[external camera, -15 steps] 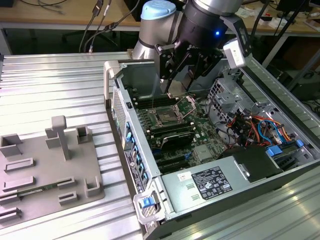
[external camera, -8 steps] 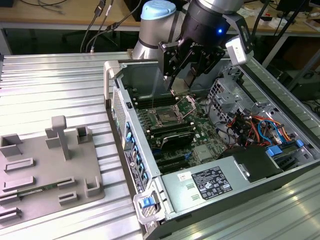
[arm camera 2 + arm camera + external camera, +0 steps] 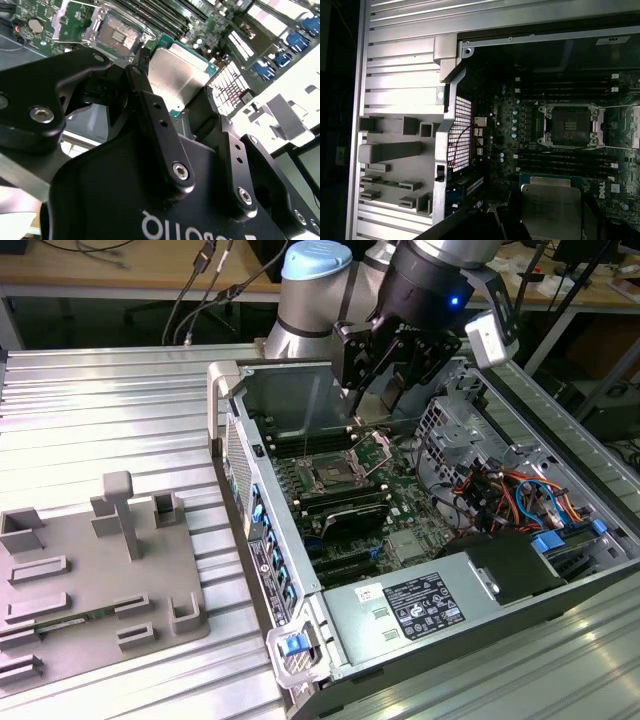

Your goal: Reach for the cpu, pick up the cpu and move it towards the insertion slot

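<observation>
Ribbed metal bench, open computer case (image 3: 300, 540). We have the claw (image 3: 187, 107) clamped on the chip (image 3: 180, 75), carried flat above the board, near the open socket (image 3: 570, 125) for alignment.

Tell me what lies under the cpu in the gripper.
The cpu, clamped in the gripper, hangs over the green motherboard, beside the open insertion slot and black memory slots. The board directly beneath it is covered.
</observation>
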Action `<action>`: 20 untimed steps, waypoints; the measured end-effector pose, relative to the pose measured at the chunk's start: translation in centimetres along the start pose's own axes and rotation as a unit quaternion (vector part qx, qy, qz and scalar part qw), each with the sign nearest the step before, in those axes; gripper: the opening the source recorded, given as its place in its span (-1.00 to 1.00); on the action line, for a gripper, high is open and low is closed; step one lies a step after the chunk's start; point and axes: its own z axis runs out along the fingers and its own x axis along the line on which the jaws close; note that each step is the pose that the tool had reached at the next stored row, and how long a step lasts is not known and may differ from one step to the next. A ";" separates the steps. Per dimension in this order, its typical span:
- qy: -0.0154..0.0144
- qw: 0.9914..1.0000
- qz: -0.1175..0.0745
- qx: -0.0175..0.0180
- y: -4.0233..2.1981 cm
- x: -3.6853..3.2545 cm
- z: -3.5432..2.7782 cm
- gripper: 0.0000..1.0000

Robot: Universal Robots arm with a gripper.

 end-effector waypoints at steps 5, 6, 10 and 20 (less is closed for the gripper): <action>0.000 1.000 0.000 0.000 0.21 -0.87 0.01 0.09; 0.000 1.000 0.000 0.000 0.23 -0.97 0.02 0.09; 0.000 1.000 0.000 0.000 0.32 -1.50 0.02 0.09; -0.001 1.000 0.000 0.000 1.96 -2.36 0.32 0.09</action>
